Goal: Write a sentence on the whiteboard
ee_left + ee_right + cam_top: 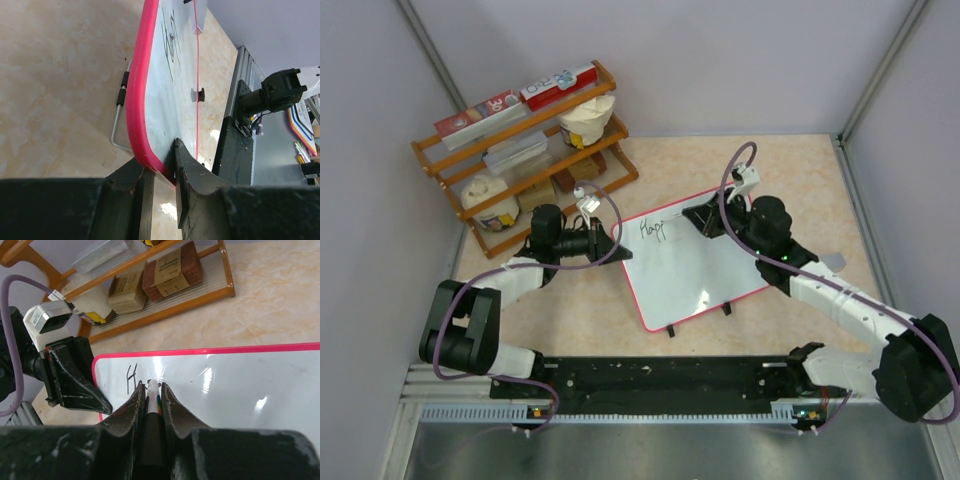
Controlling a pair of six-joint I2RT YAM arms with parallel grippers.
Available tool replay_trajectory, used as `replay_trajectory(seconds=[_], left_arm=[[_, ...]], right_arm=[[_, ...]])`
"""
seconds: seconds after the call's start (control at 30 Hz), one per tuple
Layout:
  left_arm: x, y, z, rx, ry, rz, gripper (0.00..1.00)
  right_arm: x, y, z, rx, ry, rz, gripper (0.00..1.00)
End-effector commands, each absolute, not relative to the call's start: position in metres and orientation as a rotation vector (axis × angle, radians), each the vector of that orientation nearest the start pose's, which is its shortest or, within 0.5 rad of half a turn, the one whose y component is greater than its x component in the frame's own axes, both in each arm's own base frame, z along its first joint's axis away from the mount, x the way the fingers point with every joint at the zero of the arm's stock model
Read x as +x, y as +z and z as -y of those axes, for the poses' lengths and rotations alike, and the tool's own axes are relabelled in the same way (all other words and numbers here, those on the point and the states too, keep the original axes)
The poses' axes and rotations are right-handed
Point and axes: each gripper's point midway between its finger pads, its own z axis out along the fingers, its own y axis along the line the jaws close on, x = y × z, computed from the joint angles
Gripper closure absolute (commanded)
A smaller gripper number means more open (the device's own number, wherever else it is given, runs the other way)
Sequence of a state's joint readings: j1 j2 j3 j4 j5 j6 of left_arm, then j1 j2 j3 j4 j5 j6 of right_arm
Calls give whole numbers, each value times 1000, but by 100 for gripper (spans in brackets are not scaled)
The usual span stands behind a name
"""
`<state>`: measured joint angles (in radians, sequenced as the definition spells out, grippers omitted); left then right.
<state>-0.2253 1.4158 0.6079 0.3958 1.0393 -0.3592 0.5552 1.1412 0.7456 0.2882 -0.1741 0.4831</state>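
My left jaws pinch the whiteboard point(182, 105) at its corner, the red rim wedged between them. My right jaws are clamped on a marker point(152, 402), its tip on the glossy white surface just ahead. The black handwriting point(653, 229) there reads "Happ". The board rests on the table point(800, 180).

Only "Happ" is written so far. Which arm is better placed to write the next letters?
Right. The right gripper holds the marker, tip at the whiteboard beside the sentence; the left gripper only clamps the board's red rim.
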Motion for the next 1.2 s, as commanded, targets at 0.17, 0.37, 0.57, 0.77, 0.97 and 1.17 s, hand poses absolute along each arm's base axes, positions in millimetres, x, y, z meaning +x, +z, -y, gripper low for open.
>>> replay_trajectory(seconds=[0.17, 0.37, 0.57, 0.77, 0.97, 1.17], left_arm=[[275, 133, 226, 673, -1288, -1907, 100], [275, 133, 227, 673, -1287, -1907, 100], [275, 133, 227, 673, -1287, -1907, 100], [275, 133, 227, 674, -1286, -1906, 100], [275, 134, 227, 677, -1287, -1905, 100], [275, 133, 227, 675, -1288, -1908, 100]], right_arm=[[328, 268, -253, -179, 901, -1718, 100], [332, 258, -249, -157, 867, -1742, 100], [332, 256, -244, -134, 840, -1753, 100], [330, 252, -240, -128, 827, -1761, 100], [329, 248, -238, -124, 817, -1773, 100], [323, 242, -238, -148, 820, -1788, 100]])
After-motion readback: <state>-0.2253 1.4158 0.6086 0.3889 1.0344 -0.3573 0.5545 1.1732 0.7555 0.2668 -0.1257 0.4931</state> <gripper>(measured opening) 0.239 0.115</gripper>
